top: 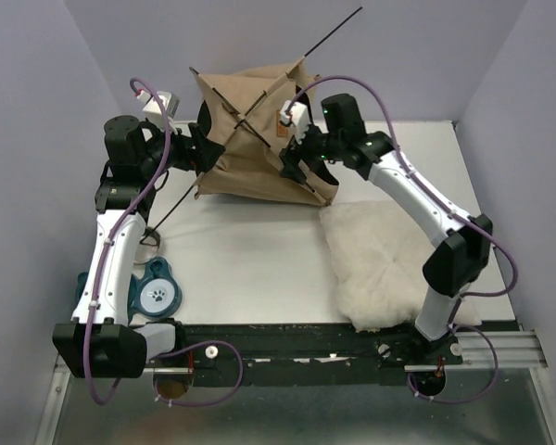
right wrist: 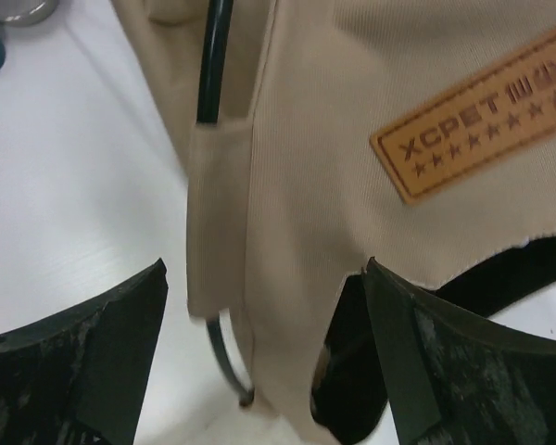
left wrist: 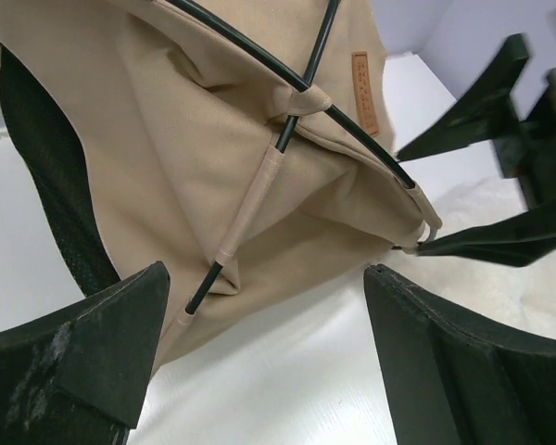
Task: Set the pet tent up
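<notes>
Dark fingers of the right gripper (right wrist: 266,269) fill the bottom of the right wrist view. They stand wide apart and straddle a tan fabric sleeve (right wrist: 218,213) at the tent's edge without pinching it. A thin black pole (right wrist: 213,56) runs into that sleeve from above, and its curved end shows below the hem. A brown leather label (right wrist: 473,111) sits just beside it. The left gripper (left wrist: 266,273) is spread just as wide and holds nothing, its fingers short of the cloth.

The pet tent (top: 250,139) sits at the far side of the desk (top: 250,269), between the two grippers, with the white cushion (top: 380,264) near its right corner. Its poles cross over the top, but one juts well past the upper right corner and the lower left, and the fabric sags.

The step in hand looks like taking hold of the tent by its edges. Next, the right gripper would need to close on the sleeve or pole end, precisely since both are slim, while the left steadies the opposite side against sliding.
</notes>
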You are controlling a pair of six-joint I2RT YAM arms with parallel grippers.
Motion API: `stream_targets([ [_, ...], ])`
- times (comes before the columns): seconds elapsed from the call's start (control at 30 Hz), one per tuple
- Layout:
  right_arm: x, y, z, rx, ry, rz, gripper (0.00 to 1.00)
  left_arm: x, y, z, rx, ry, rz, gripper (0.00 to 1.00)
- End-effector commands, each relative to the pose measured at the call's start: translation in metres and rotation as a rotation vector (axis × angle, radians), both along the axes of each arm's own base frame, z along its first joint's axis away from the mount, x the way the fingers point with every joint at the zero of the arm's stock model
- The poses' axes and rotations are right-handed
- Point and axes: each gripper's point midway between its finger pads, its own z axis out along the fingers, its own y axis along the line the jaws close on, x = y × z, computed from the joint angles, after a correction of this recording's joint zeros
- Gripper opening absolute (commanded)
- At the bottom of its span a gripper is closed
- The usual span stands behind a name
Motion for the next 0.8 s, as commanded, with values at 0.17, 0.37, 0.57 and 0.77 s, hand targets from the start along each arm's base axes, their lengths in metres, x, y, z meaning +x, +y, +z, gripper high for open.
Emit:
stream_targets([
  [0.17,0.067,0.041,0.028,0.035,-0.265,-0.174,0.35,0.001,0.024,0.028,0.044,-0.126,0.148,0.99],
  [0.37,0.080,0.018,0.136,0.187,-0.535,-0.345,0.01,0.005,0.055,0.062,0.044,-0.241,0.267,0.99],
  [0.57,0.076,-0.003,0.237,0.239,-0.767,-0.406,0.01,0.007,0.070,0.104,0.021,-0.379,0.344,0.99],
  [0.77,0.035,-0.029,0.223,0.128,-0.711,-0.311,0.01,-0.008,0.060,0.132,0.033,-0.445,0.286,0.99],
])
